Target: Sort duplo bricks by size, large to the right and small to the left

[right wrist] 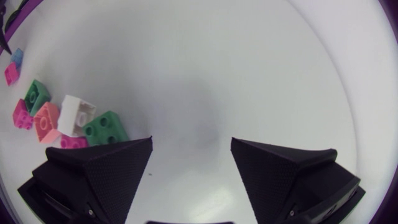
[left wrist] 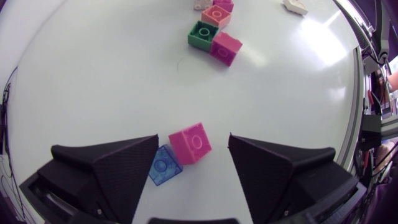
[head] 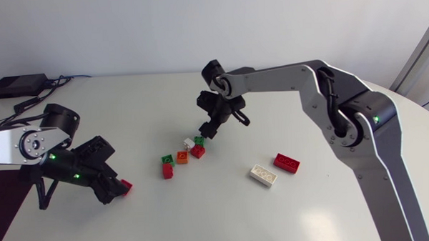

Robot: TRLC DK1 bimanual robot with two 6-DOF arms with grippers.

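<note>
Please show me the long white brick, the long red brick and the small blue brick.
long white brick [head: 263, 174]: head view, middle of its top.
long red brick [head: 287, 162]: head view, middle of its top.
small blue brick [left wrist: 164, 165]: left wrist view, its round stud.

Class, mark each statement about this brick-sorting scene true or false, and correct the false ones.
1. The right end effector holds a brick. False: it is open and empty.
2. A red brick lies between the open fingers of the left end effector. True.
3. The long white brick lies beside a long red brick. True.
4. A blue brick is stacked on that small red brick. False: it lies beside it.
</note>
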